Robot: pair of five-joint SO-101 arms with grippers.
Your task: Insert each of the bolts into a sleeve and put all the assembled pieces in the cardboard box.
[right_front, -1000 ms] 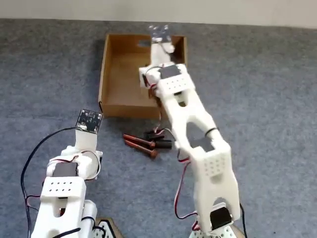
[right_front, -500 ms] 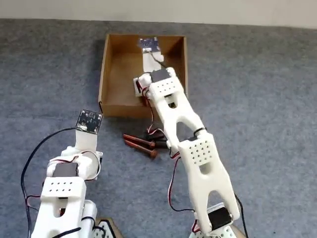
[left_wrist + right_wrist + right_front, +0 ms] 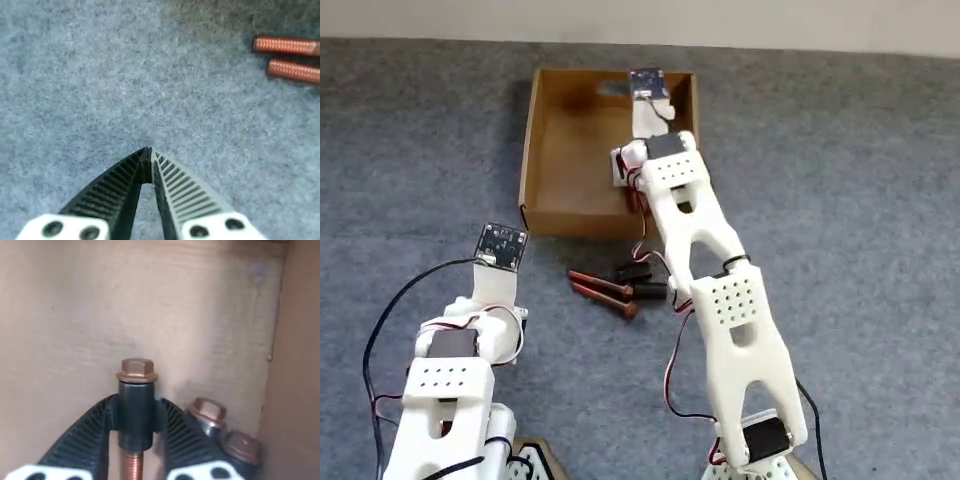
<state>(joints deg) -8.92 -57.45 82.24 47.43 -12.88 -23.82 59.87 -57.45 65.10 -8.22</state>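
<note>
While the right arm's fingers (image 3: pixel 102 422) hang inside the cardboard box (image 3: pixel 533 150), they are clamped on the black sleeve (image 3: pixel 135 407) of an assembled piece. Its copper bolt (image 3: pixel 137 371) shows a hexagonal head above the sleeve and a threaded end below. Two finished pieces (image 3: pixel 210 415) lie in the box against its side wall, just beside the held one.

Outside the box, near its front wall, two loose bolts (image 3: pixel 602 288) lie side by side on the grey counter (image 3: pixel 840 200). Spare sleeves (image 3: pixel 645 280) lie touching or just beside them. The left arm's fingers (image 3: pixel 125 182) are pressed together with nothing between them, above bare counter outside the box and near the loose bolts.

The held piece looks small, stiff and light, probably metal in a hard plastic sleeve. The smooth sleeve could slip, or the bolt could slide out if tipped, so a grip across the sleeve's middle seems soundest. The loose bolts would probably roll and are best taken across the shank.
</note>
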